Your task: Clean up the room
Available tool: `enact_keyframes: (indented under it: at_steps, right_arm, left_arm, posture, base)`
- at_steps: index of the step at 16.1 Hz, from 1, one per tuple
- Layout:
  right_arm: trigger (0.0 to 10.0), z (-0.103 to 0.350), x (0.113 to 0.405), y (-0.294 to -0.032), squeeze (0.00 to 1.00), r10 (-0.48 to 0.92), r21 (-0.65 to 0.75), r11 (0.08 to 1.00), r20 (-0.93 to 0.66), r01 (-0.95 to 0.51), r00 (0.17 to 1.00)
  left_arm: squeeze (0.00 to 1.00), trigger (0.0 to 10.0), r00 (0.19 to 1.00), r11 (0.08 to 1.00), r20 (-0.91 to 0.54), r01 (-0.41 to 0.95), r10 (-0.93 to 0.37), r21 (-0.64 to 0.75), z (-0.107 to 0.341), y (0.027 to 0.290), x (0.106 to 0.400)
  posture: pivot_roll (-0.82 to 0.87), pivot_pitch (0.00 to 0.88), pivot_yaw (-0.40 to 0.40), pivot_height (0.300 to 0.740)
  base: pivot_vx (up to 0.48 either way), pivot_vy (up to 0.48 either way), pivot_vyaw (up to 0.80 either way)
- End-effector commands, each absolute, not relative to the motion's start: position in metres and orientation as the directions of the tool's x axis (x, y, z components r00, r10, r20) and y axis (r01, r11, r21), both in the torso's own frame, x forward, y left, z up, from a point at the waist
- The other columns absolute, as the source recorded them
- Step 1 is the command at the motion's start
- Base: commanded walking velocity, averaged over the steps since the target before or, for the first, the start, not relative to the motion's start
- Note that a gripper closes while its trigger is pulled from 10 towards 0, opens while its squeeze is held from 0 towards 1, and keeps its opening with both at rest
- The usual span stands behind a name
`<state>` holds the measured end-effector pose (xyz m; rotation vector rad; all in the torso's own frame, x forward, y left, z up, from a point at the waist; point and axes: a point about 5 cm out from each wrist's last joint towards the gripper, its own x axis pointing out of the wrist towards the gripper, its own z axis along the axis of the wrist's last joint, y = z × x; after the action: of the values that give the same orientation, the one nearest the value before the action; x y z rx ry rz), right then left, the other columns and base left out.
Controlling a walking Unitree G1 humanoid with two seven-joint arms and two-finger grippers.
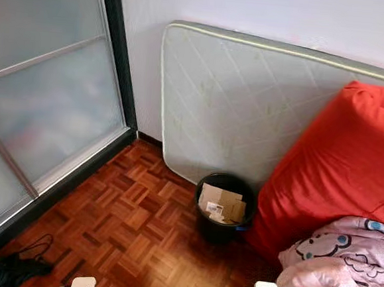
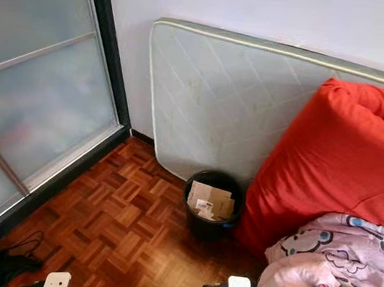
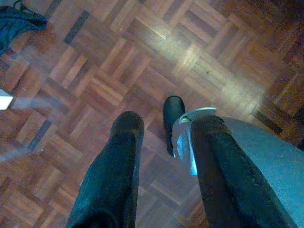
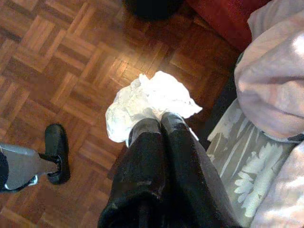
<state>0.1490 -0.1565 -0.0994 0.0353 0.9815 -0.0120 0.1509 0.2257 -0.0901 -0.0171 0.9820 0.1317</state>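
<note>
Evidently a crumpled white paper [image 4: 149, 102] is pinched by the right hand [image 4: 154, 124] for the black bin [image 1: 225, 206] at twelve o'clock, while the left hand [image 3: 164, 137] is kept spread and idle.

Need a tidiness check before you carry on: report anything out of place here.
A bare mattress stands on edge against the wall, a dark garment lies crumpled on the parquet floor, and the right pincer holds crumpled white paper, not yet binned.

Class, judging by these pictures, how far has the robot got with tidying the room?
Done: cardboard already sits in the black bin. In hand: the right pincer is shut on crumpled white paper above the parquet floor. Left: binning that paper; dark clothing lies by the sliding door. The left pincer is open, holding nothing.
</note>
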Motion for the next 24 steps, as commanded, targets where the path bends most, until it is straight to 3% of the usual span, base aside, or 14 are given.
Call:
enact_keyframes:
  at_steps: [1, 9, 18, 24]
  right_arm:
    - [10.0, -0.104, 0.135, -0.153, 0.00, 0.006, 0.023, 0.999, -0.845, 0.026, 0.535]
    - [10.0, -0.112, 0.104, -0.127, 0.00, 0.029, 0.041, 0.999, -0.867, 0.014, 0.497]
    - [10.0, -0.109, 0.116, -0.133, 0.00, 0.027, 0.044, 0.999, -0.851, 0.020, 0.525]
    - [10.0, -0.098, 0.139, -0.133, 0.00, 0.036, 0.128, 0.987, -0.763, 0.095, 0.646]
  left_arm:
    - [0.00, 10.0, 0.535, 0.993, -0.839, -0.104, 0.098, 0.050, -0.091, 0.226, 0.149]
    - [0.00, 10.0, 0.535, 0.993, -0.840, -0.110, 0.095, 0.043, -0.091, 0.226, 0.149]
    - [0.00, 10.0, 0.536, 0.993, -0.839, -0.117, 0.092, 0.034, -0.091, 0.225, 0.149]
    - [0.00, 10.0, 0.536, 0.993, -0.839, -0.114, 0.093, 0.037, -0.091, 0.226, 0.149]
  posture:
    - [-0.05, 0.000, -0.033, 0.740]
    - [-0.04, 0.000, -0.034, 0.740]
    - [-0.04, 0.000, -0.034, 0.740]
    - [-0.05, 0.000, -0.032, 0.740]
  base:
    - [0.000, 0.000, 0.00]
    - [0.000, 0.000, 0.00]
    - [0.000, 0.000, 0.00]
    - [0.000, 0.000, 0.00]
